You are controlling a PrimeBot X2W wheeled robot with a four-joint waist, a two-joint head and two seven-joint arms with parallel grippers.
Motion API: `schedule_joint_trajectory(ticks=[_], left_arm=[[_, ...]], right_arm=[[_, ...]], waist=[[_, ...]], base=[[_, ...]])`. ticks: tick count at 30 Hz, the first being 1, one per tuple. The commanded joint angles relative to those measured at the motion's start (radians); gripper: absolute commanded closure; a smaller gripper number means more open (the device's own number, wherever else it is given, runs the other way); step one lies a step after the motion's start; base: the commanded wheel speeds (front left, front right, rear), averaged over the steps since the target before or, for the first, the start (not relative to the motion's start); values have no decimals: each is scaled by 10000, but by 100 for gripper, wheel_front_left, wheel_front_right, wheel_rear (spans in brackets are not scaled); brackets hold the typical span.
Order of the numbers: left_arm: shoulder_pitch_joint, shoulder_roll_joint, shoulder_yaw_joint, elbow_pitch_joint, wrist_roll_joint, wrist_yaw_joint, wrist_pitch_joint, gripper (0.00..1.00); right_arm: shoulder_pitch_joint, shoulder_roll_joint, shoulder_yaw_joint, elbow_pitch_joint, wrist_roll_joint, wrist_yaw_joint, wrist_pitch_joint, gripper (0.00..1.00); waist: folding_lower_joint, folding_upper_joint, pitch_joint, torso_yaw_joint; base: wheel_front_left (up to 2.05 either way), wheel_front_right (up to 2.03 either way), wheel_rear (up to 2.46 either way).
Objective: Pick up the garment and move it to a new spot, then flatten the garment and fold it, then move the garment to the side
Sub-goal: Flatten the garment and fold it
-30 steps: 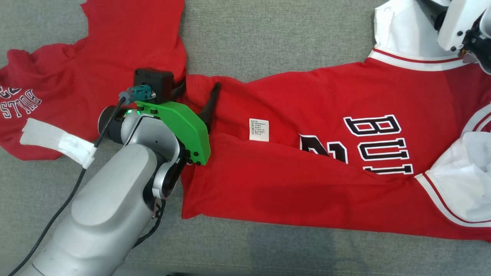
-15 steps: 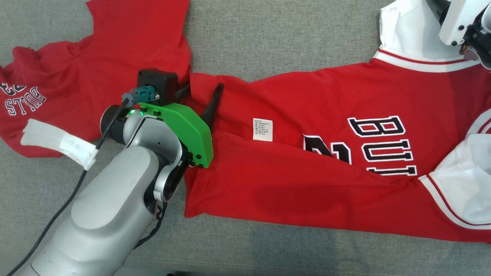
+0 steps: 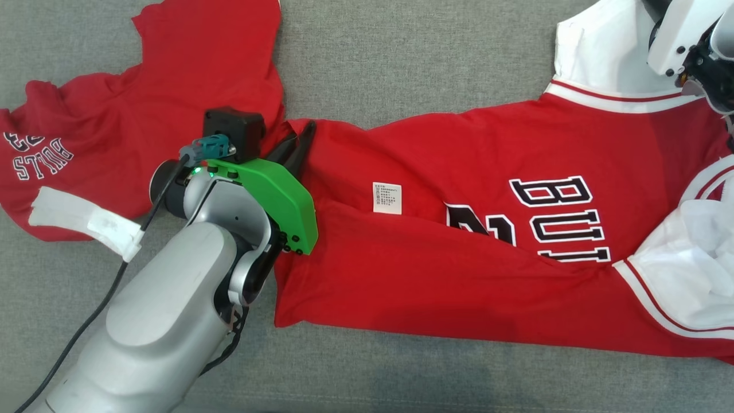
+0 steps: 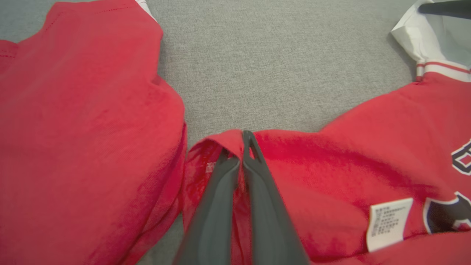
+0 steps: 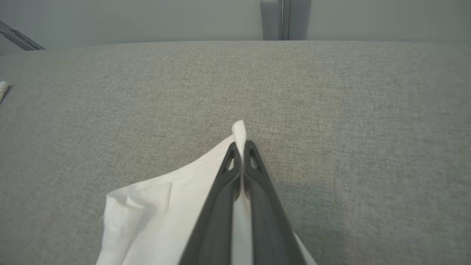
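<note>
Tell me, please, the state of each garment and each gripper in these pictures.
jersey, lying partly folded, creased, one side turned in over the print.
left gripper, shut on the jersey, at a red corner.
right gripper, shut on the jersey, at its white cloth.
second garment, lying crumpled, untouched.

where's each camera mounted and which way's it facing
Head view: on the head, down onto the red jersey; left forearm and left gripper show.
Left wrist view: on that wrist, along its shut fingers pinching the jersey's edge.
Right wrist view: on that wrist, along the right gripper pinching the white sleeve.
Head and left wrist views share the care label.
</note>
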Motion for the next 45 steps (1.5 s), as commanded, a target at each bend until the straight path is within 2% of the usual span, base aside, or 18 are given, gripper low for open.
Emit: schedule_joint_trajectory(ticks=[1, 11, 27, 45], left_arm=[[149, 27, 50, 28, -99, -17, -85, 100], [927, 400, 200, 69, -475, 8, -192, 100], [2503, 1076, 227, -491, -977, 127, -260, 100], [3610, 1644, 19, -360, -1250, 202, -110, 100]], right_arm=[[187, -60, 47, -57, 107, -7, -81, 100], [1246, -247, 534, -939, 882, -7, -834, 100], [3239, -1154, 1423, -2498, 2410, -5, -1503, 100], [4936, -2051, 2019, -4530, 3751, -5, -1803, 100]], waist=[[0, 0, -191, -59], [0, 0, -1411, -426], [0, 0, -3395, -1133], [0, 0, -4114, -1700]], base=[[0, 0, 0], [0, 0, 0], [0, 0, 0], [0, 0, 0]])
